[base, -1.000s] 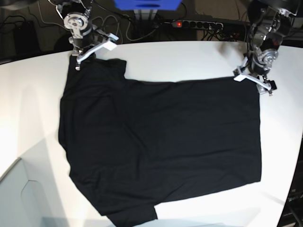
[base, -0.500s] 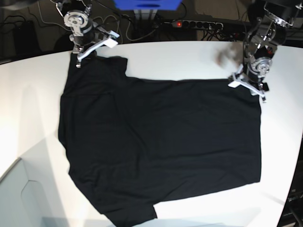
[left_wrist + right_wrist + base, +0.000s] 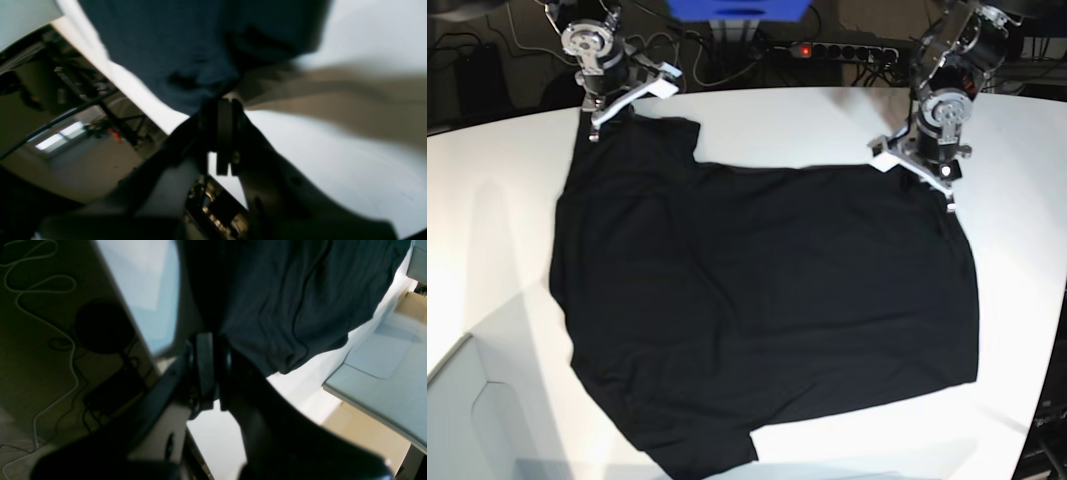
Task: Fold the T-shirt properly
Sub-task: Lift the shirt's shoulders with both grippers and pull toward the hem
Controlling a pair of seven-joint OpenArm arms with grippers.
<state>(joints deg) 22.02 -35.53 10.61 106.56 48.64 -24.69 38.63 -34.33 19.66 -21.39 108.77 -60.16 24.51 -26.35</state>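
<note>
The black T-shirt (image 3: 757, 310) lies spread, plain side up, over the white tabletop (image 3: 787, 120), covering most of it from about 10 o'clock down to 5 o'clock in the base view. One short sleeve reaches up toward 11 o'clock, and the other ends near the tabletop's near edge at about 6 o'clock.

The left end effector (image 3: 914, 172) sits at about 2 o'clock in the base view, on the shirt's far right corner. In the left wrist view its fingers are clenched together, with the dark cloth (image 3: 173, 56) gathered into their tips and bunching just above them, so the left end effector (image 3: 224, 110) is grasping the T-shirt.

The right end effector (image 3: 599, 122) sits at about 11 o'clock, at the tip of the upper sleeve. In the right wrist view its fingers are pressed together, and the fabric (image 3: 283, 296) runs down from 12 o'clock into the tips of the right end effector (image 3: 209, 346), which is likewise grasping the T-shirt.

Behind the tabletop at 12 o'clock, a power strip (image 3: 842, 50) with a lit red switch lies among cables.
</note>
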